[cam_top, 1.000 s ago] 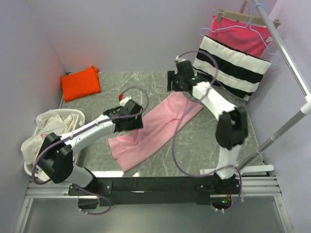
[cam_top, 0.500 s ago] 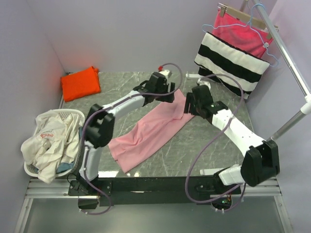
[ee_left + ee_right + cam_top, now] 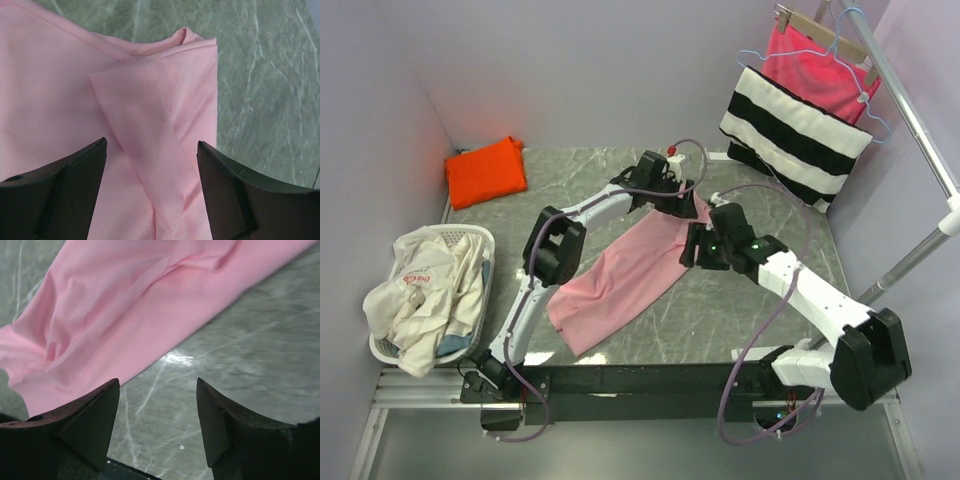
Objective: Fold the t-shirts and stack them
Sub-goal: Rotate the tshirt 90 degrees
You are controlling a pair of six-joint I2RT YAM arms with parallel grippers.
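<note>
The pink t-shirt lies folded in a long strip, running diagonally from the near left to the far middle of the table. The orange t-shirt lies folded in the far left corner. My left gripper is open just above the far end of the pink t-shirt, over a folded-in sleeve flap near the collar; it is empty in the left wrist view. My right gripper is open and empty beside the strip's right edge. In the right wrist view it hovers over bare table next to the pink t-shirt.
A white laundry basket with pale clothes stands at the near left. A black-and-white striped cloth and a magenta cloth on a hanger hang from a rail at the far right. Walls close the left and back.
My left arm has swung from the near left of the pink t-shirt out to its far end. My right gripper has pulled back from the far end to the strip's right edge.
</note>
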